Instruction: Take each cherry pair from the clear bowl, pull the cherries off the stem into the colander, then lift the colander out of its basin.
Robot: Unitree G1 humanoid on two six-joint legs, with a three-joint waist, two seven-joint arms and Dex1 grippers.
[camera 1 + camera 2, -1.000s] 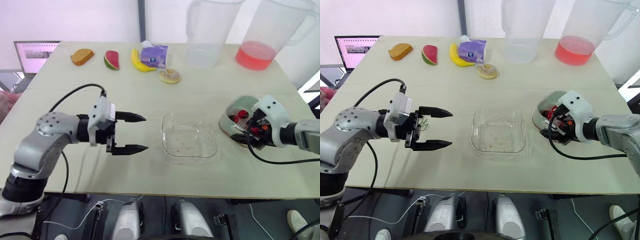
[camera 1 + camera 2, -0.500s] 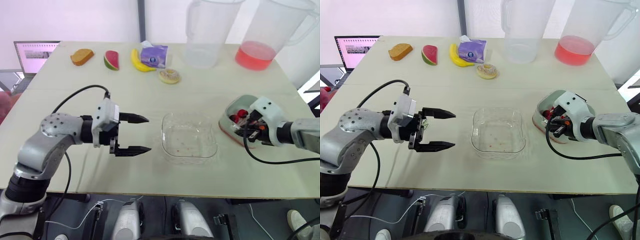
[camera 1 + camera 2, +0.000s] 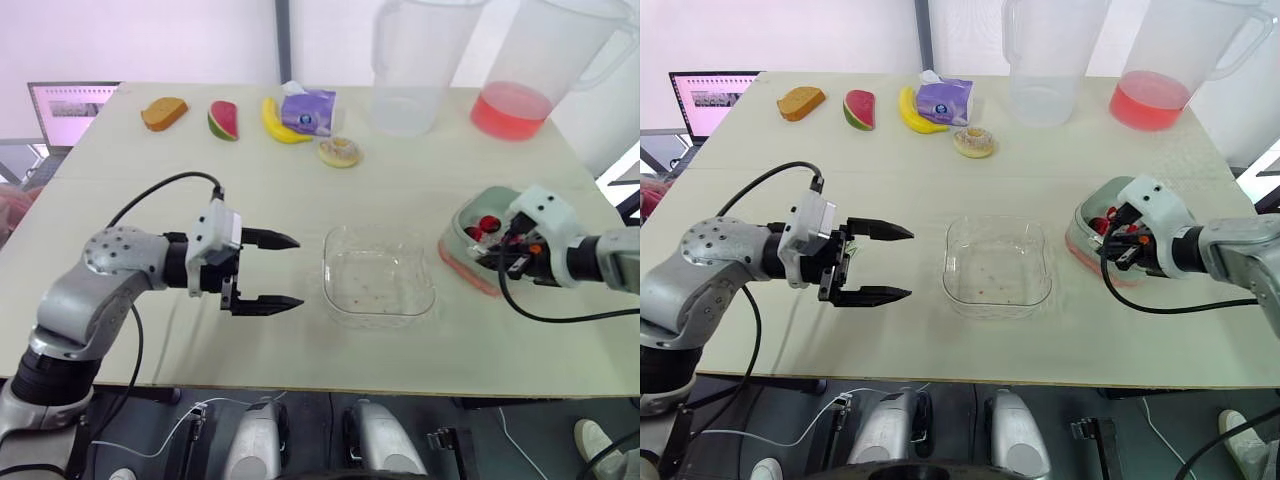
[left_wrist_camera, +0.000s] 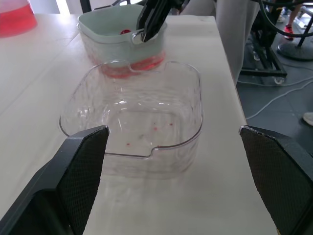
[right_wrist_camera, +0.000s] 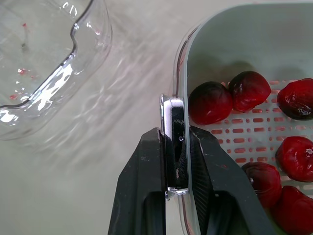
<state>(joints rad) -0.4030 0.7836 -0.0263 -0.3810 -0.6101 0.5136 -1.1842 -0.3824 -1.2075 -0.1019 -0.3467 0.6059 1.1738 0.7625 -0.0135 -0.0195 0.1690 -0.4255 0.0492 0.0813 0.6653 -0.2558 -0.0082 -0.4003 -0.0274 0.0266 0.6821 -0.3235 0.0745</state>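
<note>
The pale green colander [image 3: 487,200] sits in its red basin [image 3: 461,268] at the table's right side, with several dark red cherries [image 5: 211,102] inside. My right gripper [image 3: 503,251] is shut on the colander's near rim tab [image 5: 174,128], one finger inside the wall and one outside. The clear bowl [image 3: 329,287] stands mid-table, holding just red juice specks. To the left of the bowl my left gripper [image 3: 297,271] hangs open, its fingers pointing at the bowl [image 4: 197,110] with nothing between them.
At the table's far edge stand a clear pitcher [image 3: 408,70] and a pitcher of red liquid [image 3: 520,85]. Bread [image 3: 163,113], watermelon slice [image 3: 223,120], banana [image 3: 280,122], purple packet [image 3: 308,110] and donut [image 3: 340,152] line the back. A laptop [image 3: 70,105] is far left.
My right gripper has shut on the colander's rim tab and shifted slightly right and up, the colander rising a little in its basin. The left gripper drifted slightly toward the bowl.
</note>
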